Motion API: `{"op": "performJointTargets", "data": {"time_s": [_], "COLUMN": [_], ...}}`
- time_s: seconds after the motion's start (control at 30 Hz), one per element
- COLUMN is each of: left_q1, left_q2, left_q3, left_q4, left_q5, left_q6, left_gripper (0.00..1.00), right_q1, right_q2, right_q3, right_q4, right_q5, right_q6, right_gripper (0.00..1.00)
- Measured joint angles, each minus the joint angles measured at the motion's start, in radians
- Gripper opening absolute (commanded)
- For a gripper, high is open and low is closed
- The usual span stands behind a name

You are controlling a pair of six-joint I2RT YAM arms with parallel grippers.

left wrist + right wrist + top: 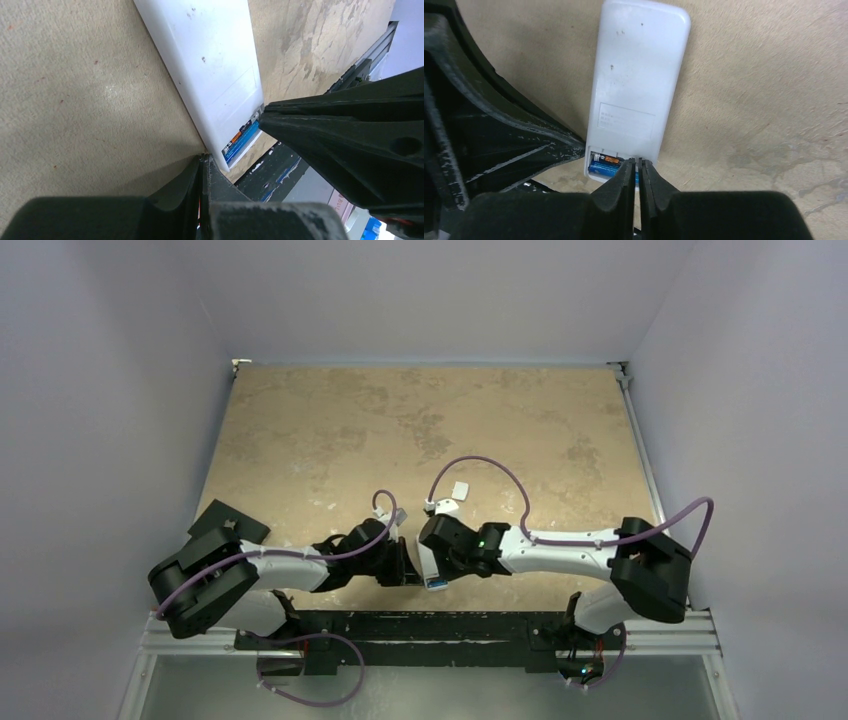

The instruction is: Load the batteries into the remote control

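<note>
The remote control (pixel 639 75) lies face down on the table (pixel 330 430), just in front of the two arm bases, plain back up and battery bay turned towards the near edge. The bay is uncovered. A blue battery (pixel 603 168) sits lengthwise across it; the dark cell, showing an orange marking, lies beside it. The right gripper (pixel 639 161) has its fingers drawn together with only a hairline slit between them, and their tips rest at the rim of the open bay. In my judgement this is a poke to seat the cell, not a grasp. The left gripper (pixel 204 159) is likewise closed on nothing, its tips set at the remote's long side near the bay corner, apparently as a stop against sliding. The remote's shell is smooth, hard white plastic with rounded corners, a few dark specks and a faint embossed panel. The table surface is matt, mottled tan and slightly grainy. A small white square piece (pixel 461 489) lies apart, farther out on the table.
</note>
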Motion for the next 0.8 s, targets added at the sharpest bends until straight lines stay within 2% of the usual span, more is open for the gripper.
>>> {"op": "performJointTargets", "data": {"time_s": [0.13, 0.57, 0.7, 0.8], "left_q1": [0.0, 0.0, 0.0, 0.0], "left_q2": [-0.003, -0.08, -0.118, -0.146], "left_q3": [0.0, 0.005, 0.018, 0.047], "left_q4": [-0.005, -0.124, -0.195, -0.264], "left_q5": [-0.003, -0.064, -0.092, -0.118], "left_q6": [0.0, 0.005, 0.015, 0.034], "left_gripper": [0.0, 0.0, 0.08, 0.17], "right_q1": [0.0, -0.018, -0.06, -0.106], "right_q2": [-0.032, -0.102, -0.118, -0.122], "right_q3": [0.025, 0.139, 0.157, 0.17], "right_q4": [-0.027, -0.124, -0.136, -0.14], "right_q5": [0.016, 0.166, 0.195, 0.206], "right_q6": [-0.002, -0.082, -0.124, -0.158], "right_gripper": [0.17, 0.33, 0.39, 0.44]}}
